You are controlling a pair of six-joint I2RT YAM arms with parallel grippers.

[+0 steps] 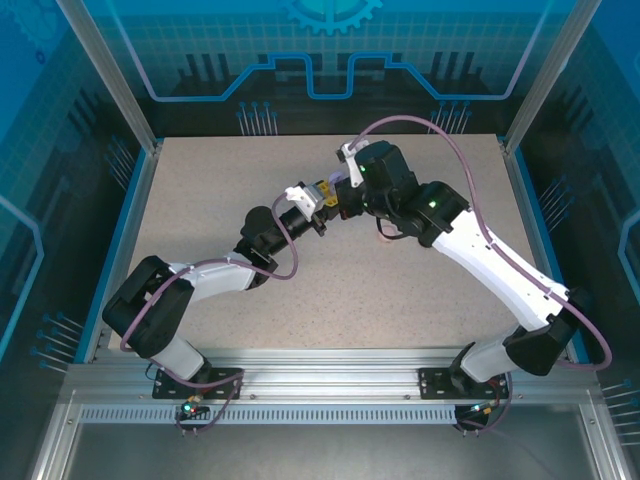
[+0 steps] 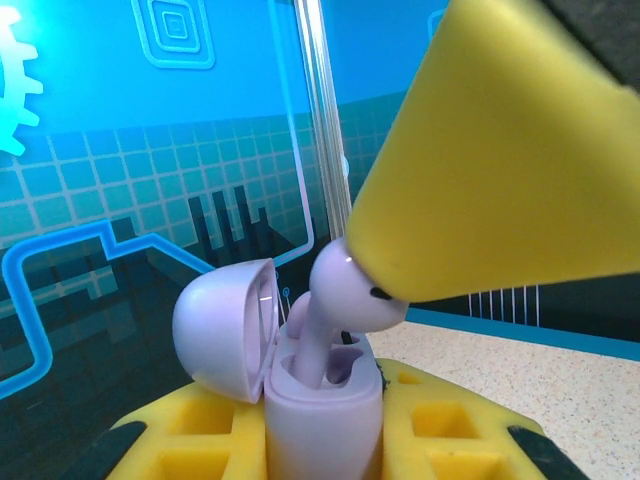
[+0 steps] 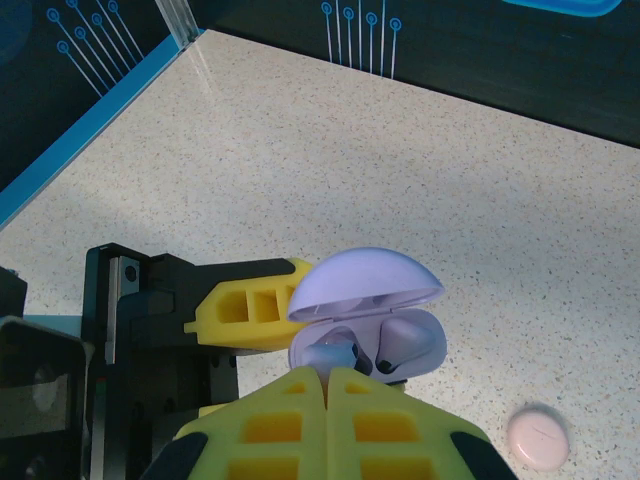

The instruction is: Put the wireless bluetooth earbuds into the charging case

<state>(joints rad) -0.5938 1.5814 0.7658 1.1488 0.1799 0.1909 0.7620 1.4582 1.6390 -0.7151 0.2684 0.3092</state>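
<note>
1. Right wrist view: a round pink plastic case (image 3: 537, 438) lies on the speckled table (image 3: 300, 150), apart from both grippers.
2. Left gripper (image 2: 320, 440) squeezes the open lilac plastic charging case (image 2: 322, 400) from 2 sides.
3. 1 lilac stemmed earbud (image 2: 345, 295) stands stem-down in that case.
4. Right gripper (image 3: 326, 385) is closed tight, with its yellow tip touching the earbud.

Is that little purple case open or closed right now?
Open. The lilac case has its domed lid swung back, baring the slots inside, and a lilac earbud stands stem-down in one of them.
</note>
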